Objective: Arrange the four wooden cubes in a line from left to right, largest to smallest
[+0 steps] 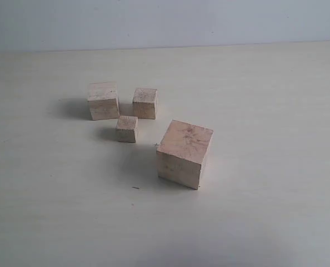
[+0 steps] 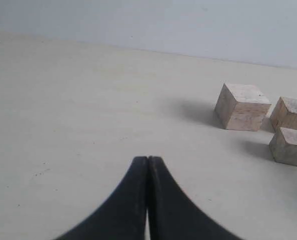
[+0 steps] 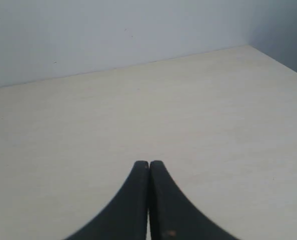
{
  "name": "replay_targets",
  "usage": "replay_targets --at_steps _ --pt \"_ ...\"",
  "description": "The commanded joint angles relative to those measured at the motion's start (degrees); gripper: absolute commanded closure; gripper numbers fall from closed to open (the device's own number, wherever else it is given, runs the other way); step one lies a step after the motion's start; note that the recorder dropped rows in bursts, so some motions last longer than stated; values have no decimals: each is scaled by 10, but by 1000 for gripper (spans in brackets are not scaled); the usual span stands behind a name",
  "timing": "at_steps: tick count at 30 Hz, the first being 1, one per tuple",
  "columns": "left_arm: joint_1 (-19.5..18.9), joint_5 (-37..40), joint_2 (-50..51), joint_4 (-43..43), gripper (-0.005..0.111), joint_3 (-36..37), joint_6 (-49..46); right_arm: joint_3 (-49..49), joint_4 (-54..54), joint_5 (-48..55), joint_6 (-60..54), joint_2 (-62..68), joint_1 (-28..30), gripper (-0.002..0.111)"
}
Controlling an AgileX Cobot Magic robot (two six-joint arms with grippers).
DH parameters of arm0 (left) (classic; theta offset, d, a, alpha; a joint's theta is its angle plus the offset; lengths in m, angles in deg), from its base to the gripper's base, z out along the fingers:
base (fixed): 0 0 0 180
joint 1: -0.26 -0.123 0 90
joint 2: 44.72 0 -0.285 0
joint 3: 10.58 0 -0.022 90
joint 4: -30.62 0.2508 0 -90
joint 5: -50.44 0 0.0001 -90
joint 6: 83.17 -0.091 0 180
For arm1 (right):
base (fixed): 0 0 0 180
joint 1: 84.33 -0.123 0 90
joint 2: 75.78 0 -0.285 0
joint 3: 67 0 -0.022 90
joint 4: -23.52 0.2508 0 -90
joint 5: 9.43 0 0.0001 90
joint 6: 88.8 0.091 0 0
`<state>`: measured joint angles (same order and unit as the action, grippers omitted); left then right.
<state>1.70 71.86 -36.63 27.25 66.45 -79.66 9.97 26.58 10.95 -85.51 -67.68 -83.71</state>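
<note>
Plainly, the four wooden cubes sat unsorted on the pale table (image 1: 276, 222), grouped a little left of the middle in the exterior view. The largest cube (image 1: 184, 153) stood nearest the camera and farthest right of the four. It was turned so that one corner faced forward, and its top showed a darker, radiating grain. The second-largest cube (image 1: 103, 100) was farthest left and toward the back, with the third cube (image 1: 145, 103) just beside it on its right and a narrow gap between them. The smallest cube (image 1: 127, 128) rested in front of that gap, near both but touching neither as far as could be seen, and apart from the largest cube to its right. All four lay flat on the table. The left claw (image 2: 148, 160) hung above the table with its two dark fingers pressed together tip to tip, pinching nothing. Its wrist view showed the second-largest cube (image 2: 241, 106), the third cube (image 2: 291, 114) and the smallest cube (image 2: 289, 146) off to one side, well apart from the fingers. The right claw (image 3: 149, 163) was likewise pressed together with nothing between its fingers, above the table, with a light wall (image 3: 113, 35) beyond the table's far edge.
</note>
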Motion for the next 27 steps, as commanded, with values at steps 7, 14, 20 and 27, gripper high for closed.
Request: replay_targets --at_steps 7,14,20,27 --pt "3 -7 -3 2 107 2 -1 2 -2 -5 -3 -3 3 108" --pt "3 -8 -3 2 107 2 -1 2 1 -51 -3 -3 3 108" --pt "3 -8 -3 2 107 2 -1 2 45 -199 -3 -3 3 108" --pt "3 -8 -3 2 107 2 -1 2 47 -320 -1 -3 3 108"
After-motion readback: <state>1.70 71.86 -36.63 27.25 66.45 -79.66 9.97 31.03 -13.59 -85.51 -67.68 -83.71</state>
